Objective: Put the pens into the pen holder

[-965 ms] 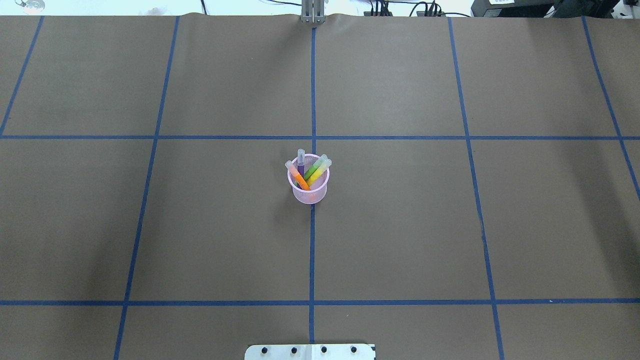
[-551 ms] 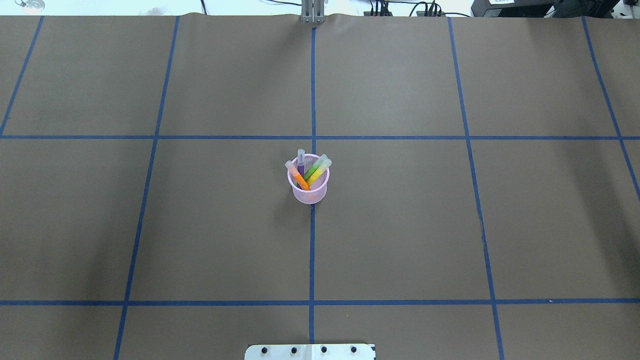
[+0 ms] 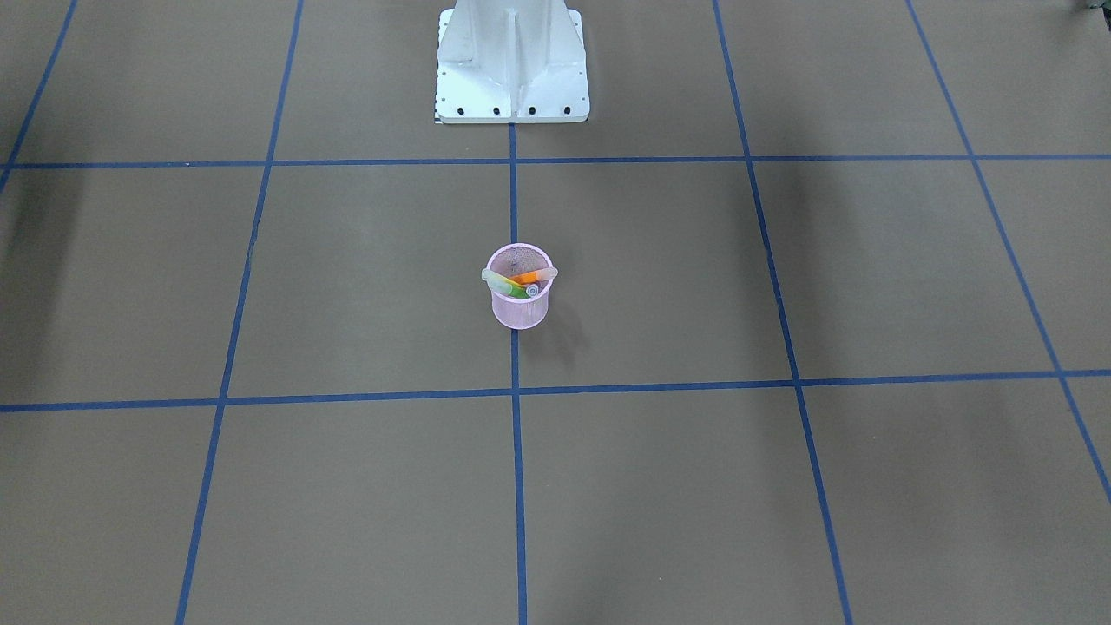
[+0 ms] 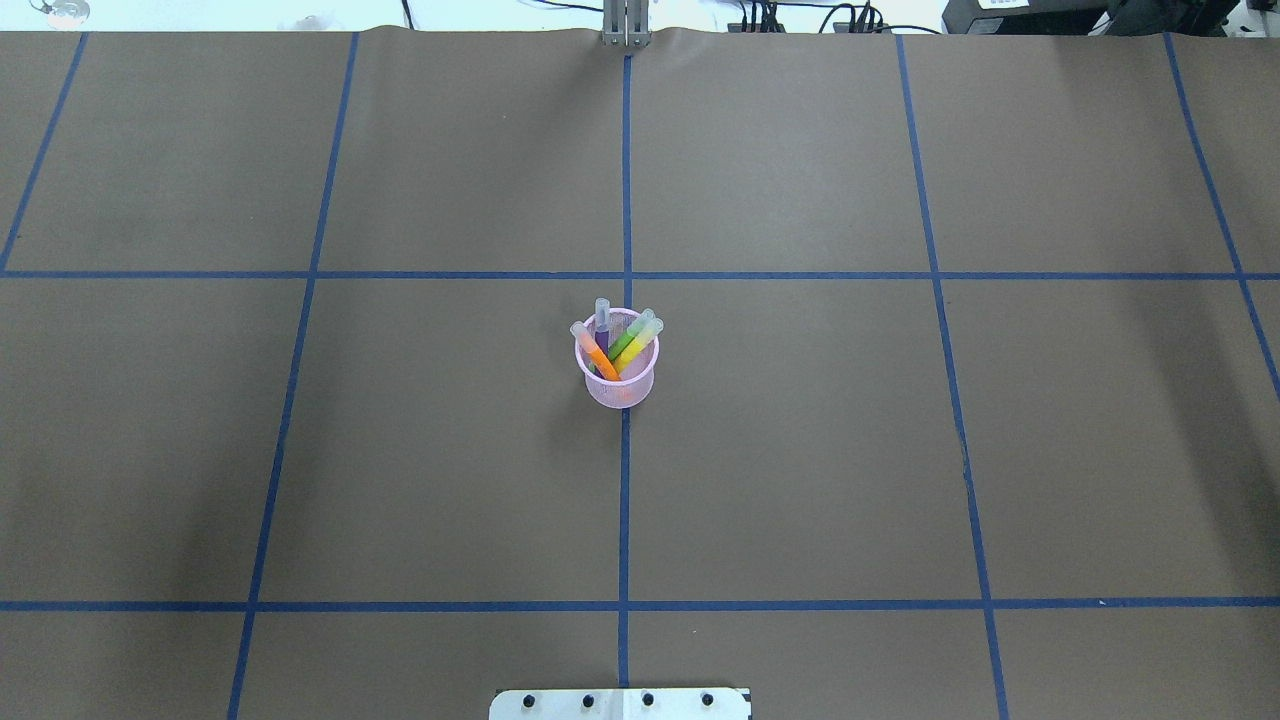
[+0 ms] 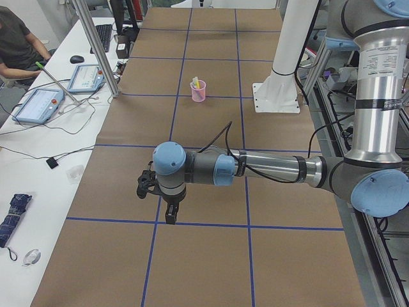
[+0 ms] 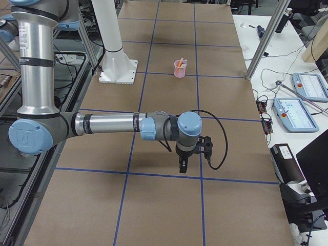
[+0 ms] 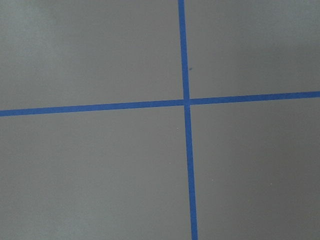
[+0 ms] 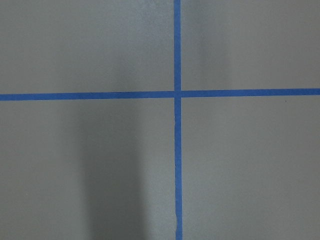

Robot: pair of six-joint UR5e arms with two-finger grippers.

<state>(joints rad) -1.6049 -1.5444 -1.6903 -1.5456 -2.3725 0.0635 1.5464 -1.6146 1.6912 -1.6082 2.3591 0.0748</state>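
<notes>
Pens (image 4: 620, 345) in pen holder (image 4: 622, 392); taped table (image 4: 800, 450); left end effector (image 5: 170, 216), right end effector (image 6: 182, 166): empty, open or closed cannot tell

My left arm (image 5: 275, 169) and right arm (image 6: 107, 123) lie level; left claw (image 5: 170, 217) and right claw (image 6: 183, 168) point down, empty, open or closed unclear.

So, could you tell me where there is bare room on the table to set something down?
Almost everywhere: the squares on both sides of the centre tape line and the far row are bare. Only the pen holder with its pens, on that line, and the base plate at the near edge take room.
</notes>
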